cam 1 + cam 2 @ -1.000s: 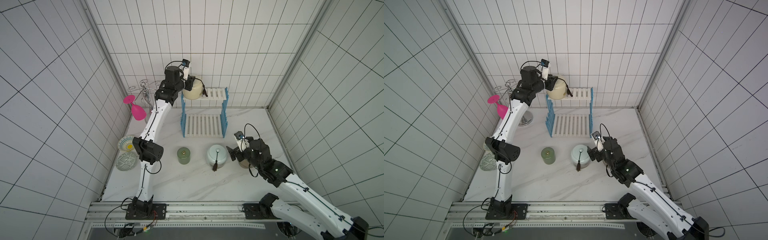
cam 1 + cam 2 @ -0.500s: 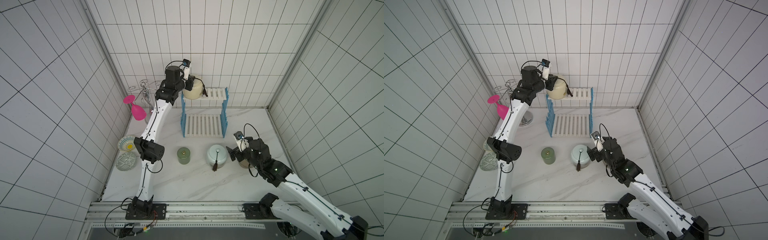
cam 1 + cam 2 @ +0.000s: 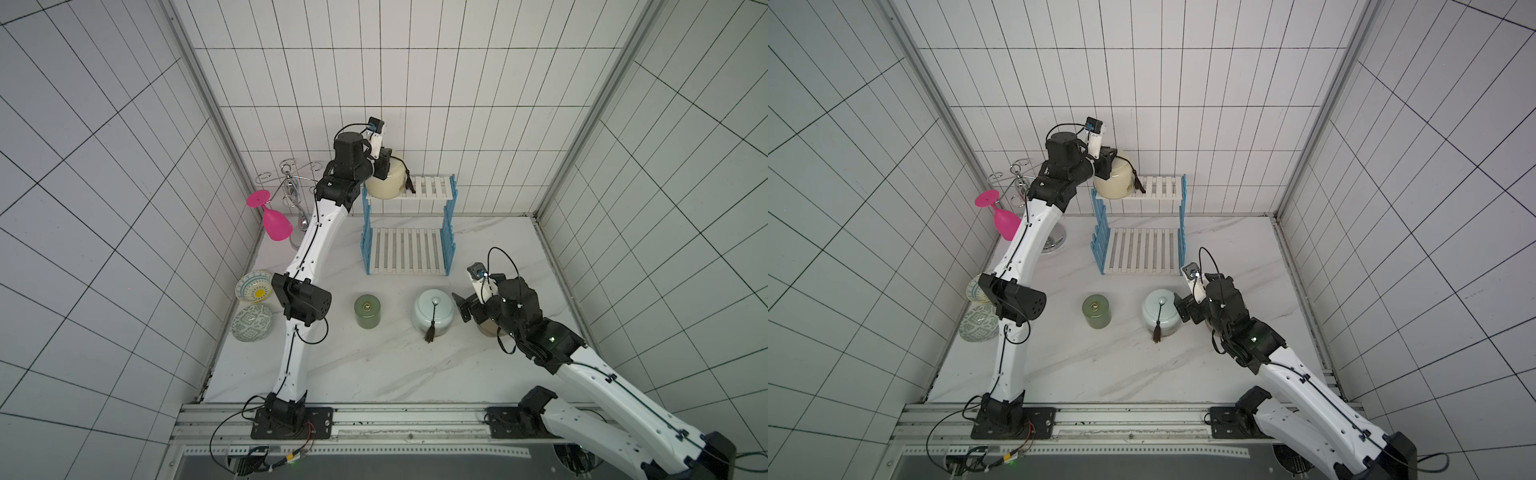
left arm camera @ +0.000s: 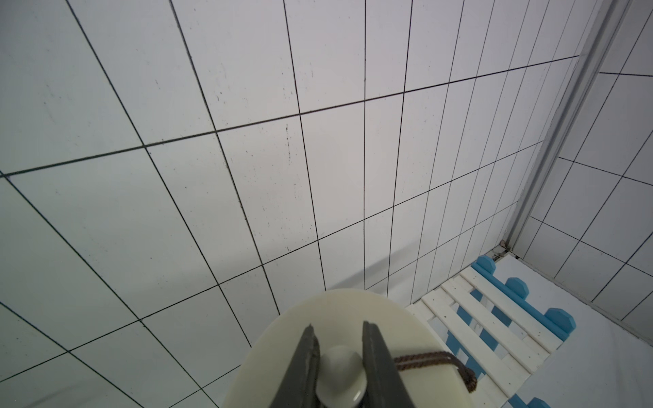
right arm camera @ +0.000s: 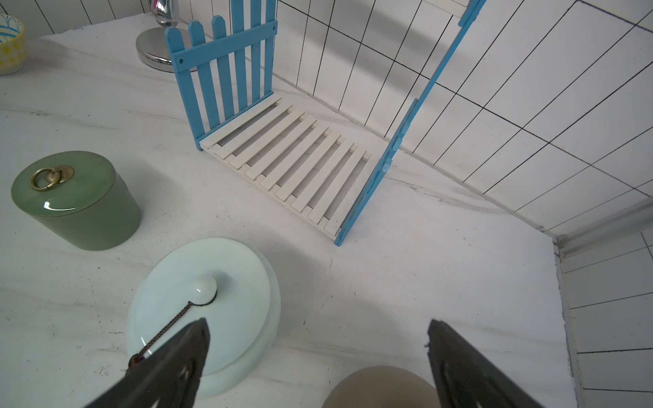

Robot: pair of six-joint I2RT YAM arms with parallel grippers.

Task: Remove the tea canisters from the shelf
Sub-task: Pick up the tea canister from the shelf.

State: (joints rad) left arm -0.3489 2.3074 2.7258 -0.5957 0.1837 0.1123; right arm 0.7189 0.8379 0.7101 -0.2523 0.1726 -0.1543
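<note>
1. Arms barely budge from a second ago. Only the left gripper (image 4: 338, 341) pinches in onto the lid knob (image 4: 340, 374) of the cream canister (image 3: 386, 187), which sits on the top tier of the shelf (image 3: 430, 189).
2. Best bet: lift straight up and slowly, since the lid may slip off.
3. Right gripper (image 5: 318, 323) hangs spread wide over the tan canister (image 5: 381, 386), holding nothing.

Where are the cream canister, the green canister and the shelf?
cream canister (image 3: 387, 189), in a top view, on its side wall.
green canister (image 5: 76, 192), in the right wrist view, on its lid.
shelf (image 3: 409, 251), in a top view, on its lower slatted board.
</note>
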